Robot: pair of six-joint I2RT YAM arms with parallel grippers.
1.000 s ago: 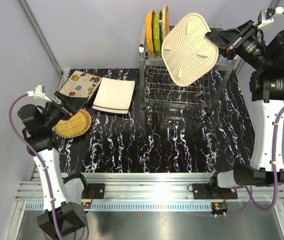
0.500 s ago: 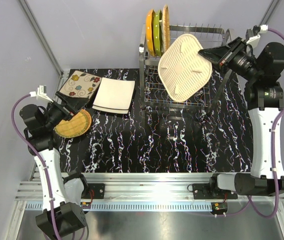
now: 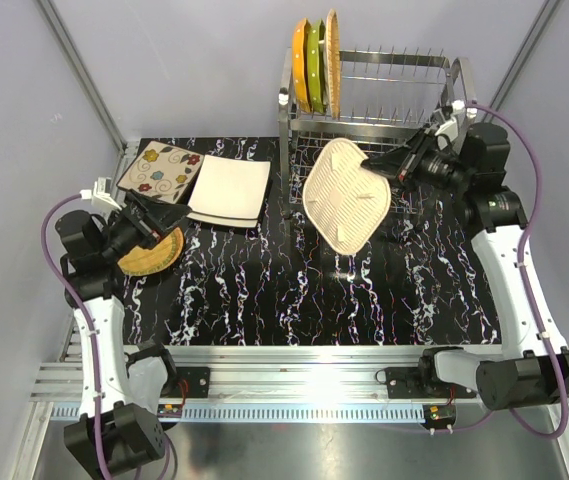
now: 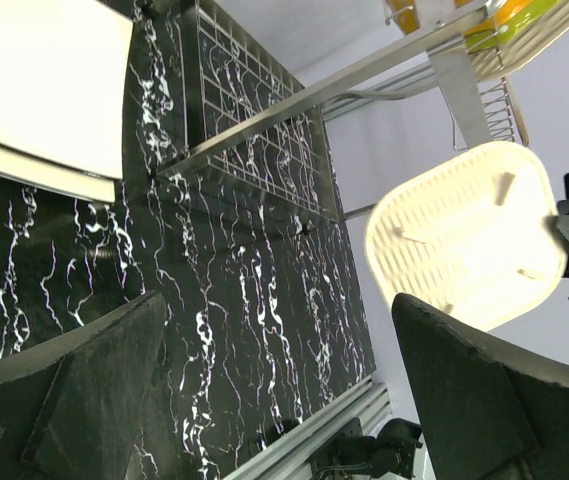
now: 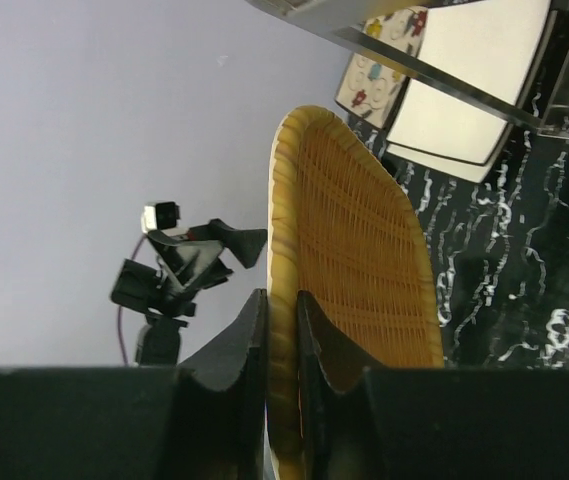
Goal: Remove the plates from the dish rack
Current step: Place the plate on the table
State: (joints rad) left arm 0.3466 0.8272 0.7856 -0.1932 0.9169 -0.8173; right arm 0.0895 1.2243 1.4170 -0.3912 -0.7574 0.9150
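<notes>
My right gripper [image 3: 374, 163] is shut on the rim of a rounded-square wicker plate [image 3: 343, 195]. It holds the plate tilted on edge in front of the dish rack [image 3: 404, 68], cream underside to the top camera. In the right wrist view the fingers [image 5: 282, 330] pinch the orange-tan woven plate [image 5: 364, 250]. Three plates, orange, green and wicker [image 3: 315, 50], stand in the rack's upper tier. My left gripper [image 3: 156, 218] is open and empty well above a round wicker plate [image 3: 149, 252]. In the left wrist view its jaws [image 4: 284, 400] are spread wide.
A beige floral square plate [image 3: 159, 170] and a white square plate [image 3: 229, 190] lie at the table's back left. The white plate [image 4: 34, 90] and the rack's lower tier [image 4: 254, 110] show in the left wrist view. Grey walls enclose the table.
My right arm has brought the wicker plate down from beside the rack's top to low in front of the rack. My left gripper has shifted slightly right.
</notes>
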